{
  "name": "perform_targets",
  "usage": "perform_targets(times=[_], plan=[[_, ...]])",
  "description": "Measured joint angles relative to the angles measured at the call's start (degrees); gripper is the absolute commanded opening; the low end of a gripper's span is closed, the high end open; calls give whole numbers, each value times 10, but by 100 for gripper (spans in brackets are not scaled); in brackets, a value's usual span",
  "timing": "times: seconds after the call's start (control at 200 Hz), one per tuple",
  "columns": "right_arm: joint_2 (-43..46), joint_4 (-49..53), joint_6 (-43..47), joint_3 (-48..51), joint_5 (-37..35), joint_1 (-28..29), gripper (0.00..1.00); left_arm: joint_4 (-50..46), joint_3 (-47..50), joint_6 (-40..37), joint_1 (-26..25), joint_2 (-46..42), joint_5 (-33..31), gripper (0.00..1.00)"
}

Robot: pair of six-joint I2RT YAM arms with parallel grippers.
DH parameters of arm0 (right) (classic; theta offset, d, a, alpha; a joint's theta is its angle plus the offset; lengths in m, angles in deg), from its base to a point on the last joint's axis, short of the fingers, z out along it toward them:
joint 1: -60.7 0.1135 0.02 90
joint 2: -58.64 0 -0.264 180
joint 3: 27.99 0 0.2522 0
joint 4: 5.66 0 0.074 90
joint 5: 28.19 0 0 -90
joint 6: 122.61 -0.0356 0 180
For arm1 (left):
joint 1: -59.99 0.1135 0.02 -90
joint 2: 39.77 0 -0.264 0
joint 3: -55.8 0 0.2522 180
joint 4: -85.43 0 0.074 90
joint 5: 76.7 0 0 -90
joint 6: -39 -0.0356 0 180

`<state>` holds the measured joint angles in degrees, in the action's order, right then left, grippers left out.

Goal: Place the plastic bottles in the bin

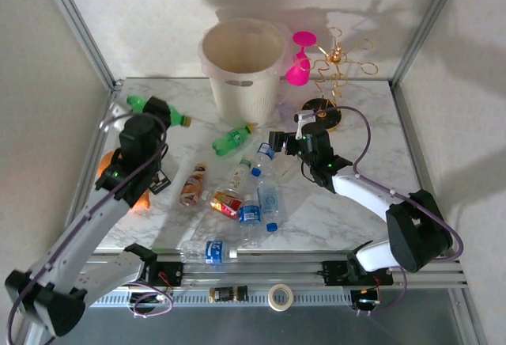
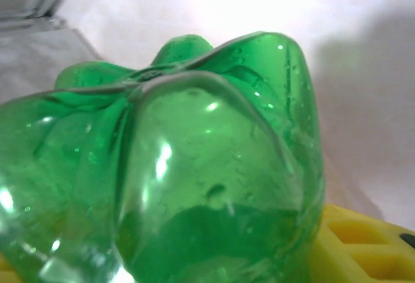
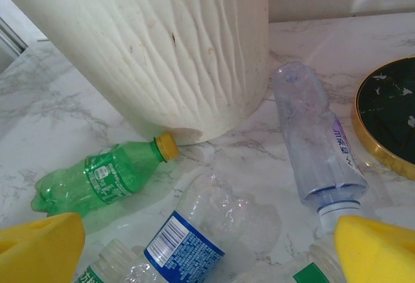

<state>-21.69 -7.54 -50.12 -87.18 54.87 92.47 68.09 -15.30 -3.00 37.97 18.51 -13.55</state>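
Pink goblet (image 1: pixel 298 72) beside gold wire stand (image 1: pixel 338 56), far on marble table (image 1: pixel 371 123); orange plush toy (image 1: pixel 105 163) left

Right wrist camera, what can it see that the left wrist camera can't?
The right wrist view shows the bin, a clear bottle lying beside it, a blue-labelled bottle and a gold-rimmed stand base on the marble table. The left wrist view shows a green bottle and its bumpy bottom, very close. Both show yellow fingertips and green plastic: the right wrist's yellow-capped green bottle is a different one, near the bin.
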Motion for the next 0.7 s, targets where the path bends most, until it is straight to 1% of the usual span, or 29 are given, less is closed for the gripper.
perform_targets(times=[0.16, 0.29, 0.501, 0.701], plan=[[16, 0, -9, 14, 29, 0, 99, 101, -70, -85, -4, 104, 46, 36], [36, 0, -23, 40, 56, 0, 99, 141, -148, -131, -8, 191, 78, 36], [77, 0, -52, 88, 95, 0, 99, 140, -369, -198, -22, 356, 125, 36], [122, 4, -64, 116, 101, 0, 99, 90, -590, -243, -42, 500, 176, 35]])
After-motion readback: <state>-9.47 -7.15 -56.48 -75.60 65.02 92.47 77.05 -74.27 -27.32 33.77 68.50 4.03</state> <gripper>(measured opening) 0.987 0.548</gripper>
